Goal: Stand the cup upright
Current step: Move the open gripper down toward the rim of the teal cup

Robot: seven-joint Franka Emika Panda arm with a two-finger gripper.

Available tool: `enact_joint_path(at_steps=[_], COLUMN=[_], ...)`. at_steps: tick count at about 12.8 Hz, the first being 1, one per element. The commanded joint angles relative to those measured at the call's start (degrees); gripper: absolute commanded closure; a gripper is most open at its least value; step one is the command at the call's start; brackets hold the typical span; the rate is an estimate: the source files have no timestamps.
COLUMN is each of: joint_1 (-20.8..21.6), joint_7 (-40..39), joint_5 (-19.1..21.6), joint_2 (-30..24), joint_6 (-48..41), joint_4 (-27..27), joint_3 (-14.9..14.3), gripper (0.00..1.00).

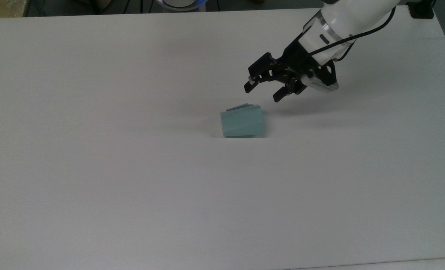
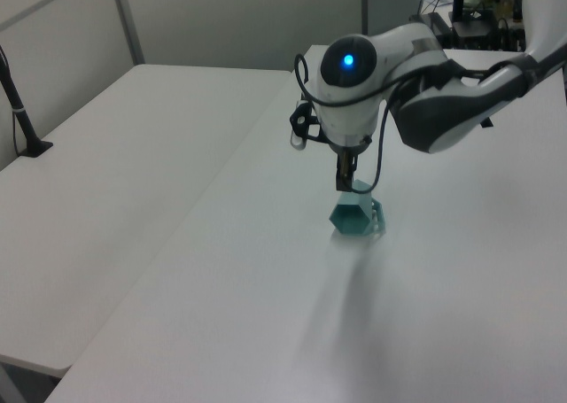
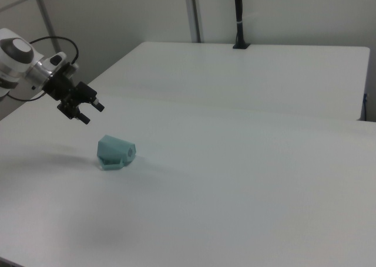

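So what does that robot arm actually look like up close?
The arm has glossy white rounded shells with dark grey sections, and a round joint with a glowing blue light. Thin black cables run alongside it. The gripper is black and angular, with two short fingers.

The cup (image 1: 242, 121) is small, pale teal-green plastic with faceted sides. It lies on its side near the middle of the white counter (image 1: 132, 187), narrower base toward the top view's left, its small handle (image 2: 378, 215) beside the rim.

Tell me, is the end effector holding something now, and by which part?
Nothing is held. The open end effector hangs apart from the cup, which lies on its side.
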Motion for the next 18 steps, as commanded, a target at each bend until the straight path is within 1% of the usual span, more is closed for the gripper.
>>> enact_joint_path(at_steps=[1, 3, 6, 8, 10, 13, 18], joint_1=[2.5, 3.2, 4.8, 5.8, 6.0, 6.0, 6.0], joint_7=[2.2, 2.5, 3.3, 3.6, 3.6, 3.7, 3.9], joint_5=[-4.3, -4.4, -4.5, -4.8, -5.1, -5.4, -5.7], joint_2=[1.7, 2.2, 5.3, 6.7, 7.9, 10.5, 11.4], joint_6=[0.1, -0.2, -0.4, -0.3, -0.2, 0.2, 0.1], joint_4=[0.8, 0.8, 1.4, 1.4, 1.8, 2.1, 1.5], joint_3=[-1.3, -1.3, -1.4, -2.2, -2.5, -4.0, -5.7], gripper=[0.00, 0.00, 0.00, 0.00, 0.00, 0.00, 0.00])
